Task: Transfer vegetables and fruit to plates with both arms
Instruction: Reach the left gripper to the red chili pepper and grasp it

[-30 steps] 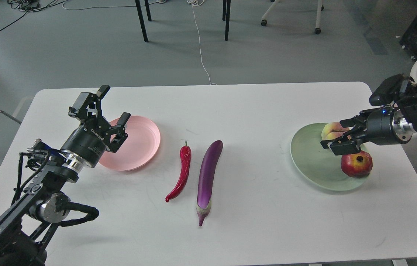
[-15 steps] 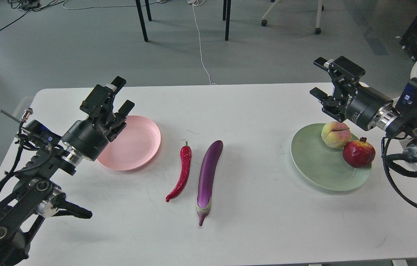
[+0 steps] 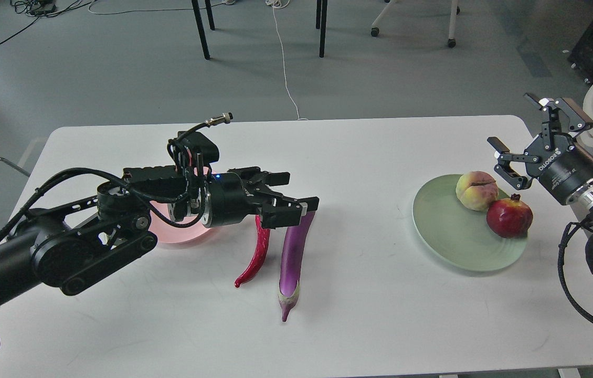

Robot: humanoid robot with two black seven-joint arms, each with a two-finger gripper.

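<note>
nearest on the white surface (image 3: 359,315) lies the eggplant (image 3: 293,257), calyx tip toward the robot, with the chili pepper (image 3: 255,255) just beside it on its left, roughly parallel. both lie loose on the surface, not yet on any plate, which is probably why the left arm reaches here. the left gripper (image 3: 286,202) hangs over their far ends, jaws parted and holding nothing; whether a finger touches either vegetable i cannot tell. the spread looks set to close around one slim body, likely the chili. behind that arm the pink plate (image 3: 162,236) shows only a sliver, apparently the vegetables' goal. across the surface the green plate (image 3: 446,231) carries the peach (image 3: 477,190) and the pomegranate (image 3: 509,216), touching. the right gripper (image 3: 527,142) hovers beyond them, jaws released and empty, clear of the fruit.
</note>
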